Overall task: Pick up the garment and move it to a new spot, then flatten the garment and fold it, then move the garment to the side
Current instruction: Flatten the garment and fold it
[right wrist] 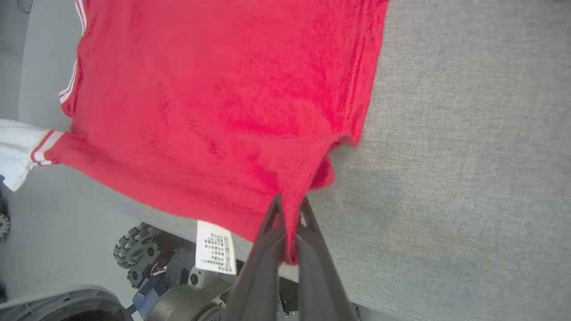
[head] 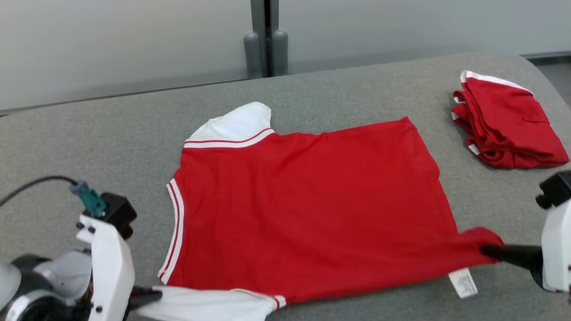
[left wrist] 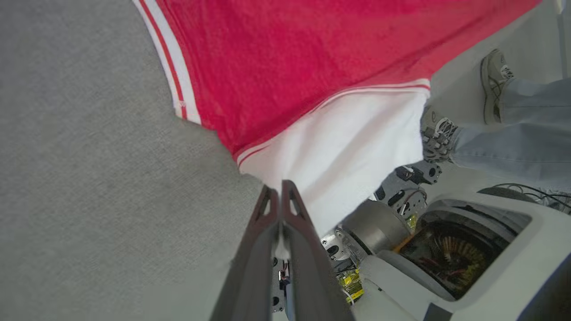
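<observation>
The garment [head: 308, 200] is a red shirt with white sleeves, spread on the grey table [head: 357, 93], its near edge held up by my grippers. My left gripper [head: 151, 296] at the lower left is shut on the white near sleeve [left wrist: 339, 147]; the left wrist view shows my left gripper [left wrist: 281, 187] pinching that white cloth. At the lower right, my right gripper [head: 488, 250] is shut on the red hem corner. In the right wrist view the red cloth [right wrist: 214, 111] is bunched between the fingers of my right gripper [right wrist: 289, 203], beside a white care label [right wrist: 216, 246].
A second red garment [head: 506, 122], folded, lies at the table's far right. A grey post [head: 265, 38] stands behind the table. A person's feet [left wrist: 446, 129] and jeans stand on the floor below the table edge, beside my base.
</observation>
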Available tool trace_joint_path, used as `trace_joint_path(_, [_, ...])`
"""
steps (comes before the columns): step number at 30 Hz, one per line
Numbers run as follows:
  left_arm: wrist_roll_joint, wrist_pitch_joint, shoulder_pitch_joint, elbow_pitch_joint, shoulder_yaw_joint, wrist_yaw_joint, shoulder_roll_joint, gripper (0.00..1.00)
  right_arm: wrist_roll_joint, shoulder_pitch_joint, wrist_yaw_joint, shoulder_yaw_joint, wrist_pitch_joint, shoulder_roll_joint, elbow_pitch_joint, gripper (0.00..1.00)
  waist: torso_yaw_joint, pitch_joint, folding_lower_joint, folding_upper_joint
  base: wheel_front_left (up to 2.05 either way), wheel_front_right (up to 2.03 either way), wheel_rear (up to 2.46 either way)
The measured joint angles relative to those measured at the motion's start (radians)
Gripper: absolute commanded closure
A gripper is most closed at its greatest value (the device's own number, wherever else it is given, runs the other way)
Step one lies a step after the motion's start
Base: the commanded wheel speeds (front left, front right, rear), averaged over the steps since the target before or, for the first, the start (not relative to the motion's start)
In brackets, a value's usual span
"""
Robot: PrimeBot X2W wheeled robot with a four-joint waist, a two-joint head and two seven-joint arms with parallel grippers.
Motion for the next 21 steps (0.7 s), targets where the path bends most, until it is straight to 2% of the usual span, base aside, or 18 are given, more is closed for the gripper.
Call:
trace_joint_path(15, [0.129, 0.049, -0.354, 0.403, -0.062, -0.068, -0.222, 1.00, 0.028, -0.177, 0.000, -0.037, 0.074, 0.256, 0.288, 1.00, -0.070, 0.119, 0.0000, 0.0000, 0.00, 0.00, 0.00])
trace_joint_path(16, [0.132, 0.044, -0.369, 0.437, -0.064, -0.076, -0.235, 1.00, 0.028, -0.189, 0.000, -0.038, 0.074, 0.272, 0.307, 0.93, -0.074, 0.124, 0.0000, -0.0001, 0.00, 0.00, 0.00])
trace_joint_path(17, [0.138, 0.035, -0.381, 0.466, -0.067, -0.082, -0.249, 1.00, 0.027, -0.200, 0.000, -0.040, 0.074, 0.291, 0.325, 0.82, -0.078, 0.128, 0.0000, 0.0000, 0.00, 0.00, 0.00])
trace_joint_path(18, [0.145, 0.023, -0.390, 0.493, -0.067, -0.089, -0.260, 0.79, 0.027, -0.209, 0.000, -0.038, 0.075, 0.306, 0.339, 0.68, -0.081, 0.130, 0.0000, -0.0001, 0.00, 0.00, 0.00])
trace_joint_path(19, [0.151, 0.015, -0.398, 0.518, -0.070, -0.099, -0.271, 0.07, 0.023, -0.216, 0.000, -0.040, 0.072, 0.321, 0.355, 0.26, -0.082, 0.130, 0.0000, 0.0000, 0.00, 0.00, 0.00])
trace_joint_path(20, [0.155, 0.007, -0.404, 0.540, -0.073, -0.110, -0.280, 0.00, 0.017, -0.221, 0.000, -0.041, 0.062, 0.335, 0.369, 0.00, -0.083, 0.127, 0.0000, 0.0000, 0.00, 0.00, 0.00])
trace_joint_path(21, [0.155, -0.003, -0.404, 0.563, -0.073, -0.118, -0.289, 0.00, 0.016, -0.223, 0.000, -0.042, 0.054, 0.346, 0.382, 0.00, -0.082, 0.123, 0.0000, 0.0000, 0.00, 0.00, 0.00])
